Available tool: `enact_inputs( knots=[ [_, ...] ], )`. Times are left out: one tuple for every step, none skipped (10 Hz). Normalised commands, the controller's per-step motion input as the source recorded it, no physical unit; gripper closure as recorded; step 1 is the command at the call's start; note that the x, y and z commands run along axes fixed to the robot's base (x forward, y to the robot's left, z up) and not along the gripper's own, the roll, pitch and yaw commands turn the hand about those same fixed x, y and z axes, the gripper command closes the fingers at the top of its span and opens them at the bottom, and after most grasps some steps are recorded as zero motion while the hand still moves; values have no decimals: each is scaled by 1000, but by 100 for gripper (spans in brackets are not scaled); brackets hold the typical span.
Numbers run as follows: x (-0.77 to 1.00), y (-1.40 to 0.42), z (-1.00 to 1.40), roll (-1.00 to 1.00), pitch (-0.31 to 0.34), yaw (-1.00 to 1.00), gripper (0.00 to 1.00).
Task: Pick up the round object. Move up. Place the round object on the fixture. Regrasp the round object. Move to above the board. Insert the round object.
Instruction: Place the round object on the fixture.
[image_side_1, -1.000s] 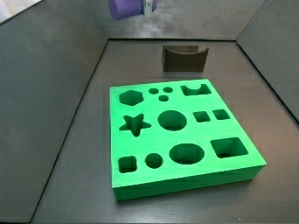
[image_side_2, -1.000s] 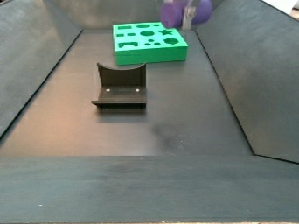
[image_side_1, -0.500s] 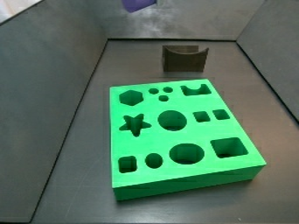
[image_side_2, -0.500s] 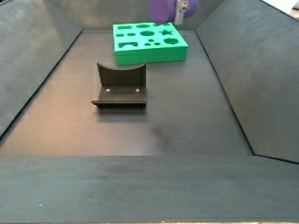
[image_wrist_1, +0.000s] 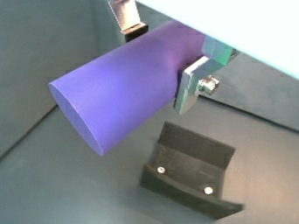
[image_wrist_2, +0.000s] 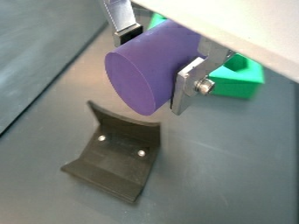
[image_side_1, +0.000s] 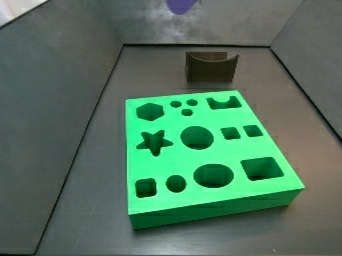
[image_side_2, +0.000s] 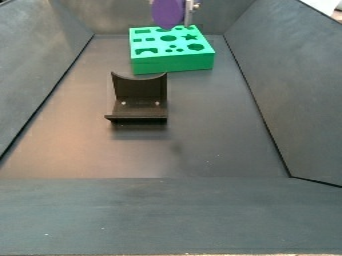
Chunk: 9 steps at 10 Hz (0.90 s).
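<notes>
My gripper (image_wrist_1: 162, 57) is shut on the round object (image_wrist_1: 122, 92), a purple cylinder held across its curved side between the two silver fingers (image_wrist_1: 191, 80); its flat end faces the camera in a wrist view (image_wrist_2: 146, 74). It hangs high above the floor, and its lower end shows at the upper edge of both side views (image_side_1: 181, 5) (image_side_2: 166, 12). The fixture (image_side_1: 210, 66) stands beyond the board (image_side_1: 201, 205) and lies below the cylinder in both wrist views (image_wrist_1: 193, 171) (image_wrist_2: 114, 162). The fixture's notch holds nothing.
The green board also shows in a side view (image_side_2: 171, 62) and as a corner in a wrist view (image_wrist_2: 239, 74). Sloping dark grey walls (image_side_2: 267, 70) enclose the floor on all sides.
The gripper with the purple cylinder has moved sideways, rightward in one side view and leftward in the other, and sits higher in one of them. The board and fixture have not moved.
</notes>
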Motion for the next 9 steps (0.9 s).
enact_inputs(
  knots=[
    [292, 8, 8, -195, 129, 1000, 100],
    [199, 7, 8, -217, 156, 1000, 100],
    [133, 8, 11, -239, 181, 1000, 100],
    [57, 13, 16, -246, 190, 865, 100],
    [48, 10, 11, -210, 157, 636, 100],
    [764, 735, -142, -1000, 154, 106, 100],
    [757, 705, -144, -1000, 159, 43, 100],
    [711, 530, -82, -1000, 177, 9, 100],
    [678, 416, -44, -1000, 192, 2, 100]
  ],
)
